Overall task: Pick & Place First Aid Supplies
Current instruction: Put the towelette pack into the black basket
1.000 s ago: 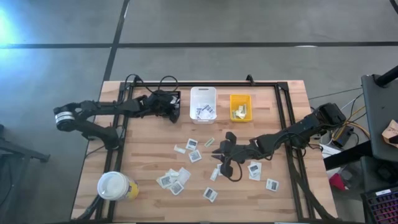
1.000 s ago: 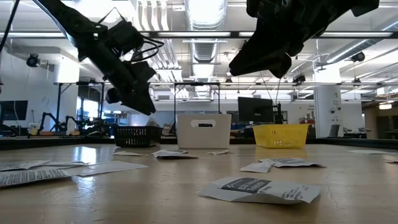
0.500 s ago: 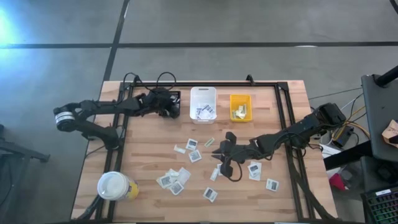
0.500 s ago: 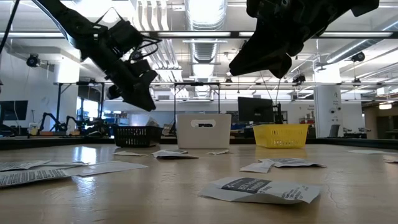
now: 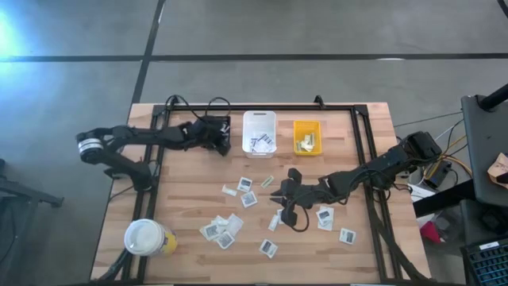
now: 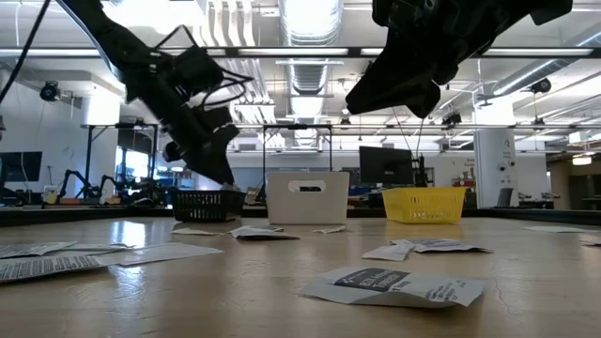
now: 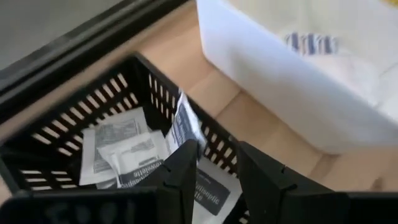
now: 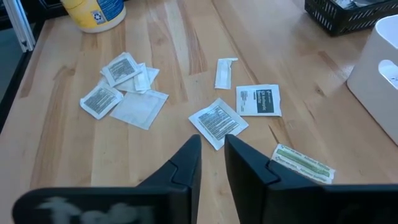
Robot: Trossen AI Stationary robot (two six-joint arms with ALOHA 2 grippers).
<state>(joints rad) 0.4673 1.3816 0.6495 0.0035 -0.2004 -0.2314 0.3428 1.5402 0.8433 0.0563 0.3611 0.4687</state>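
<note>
Grippers above table with scattered packets [image 5: 228,230]
Left gripper [image 7: 214,165], narrowly open, over black bin [image 7: 56,134]; right gripper [image 8: 211,152], narrow, empty.

We see the first aid supplies as small flat paper packets, most lying loose on the wooden table [image 5: 182,199] in front of the white bin [image 5: 259,133]. A white square with a dark printed patch [image 8: 259,100] lies flat beside a grey-printed square [image 8: 217,122], which is turned cornerwise. A narrow yellow-green strip [image 8: 303,162] lies near them. A cluster of overlapping white squares [image 8: 123,88] sits farther from that bin. Inside the white bin lies a blue-striped packet [image 7: 311,43]. In the black bin [image 7: 74,121] beside it several printed packets [image 7: 127,152] lie piled, one standing on edge [image 7: 185,124].
</note>
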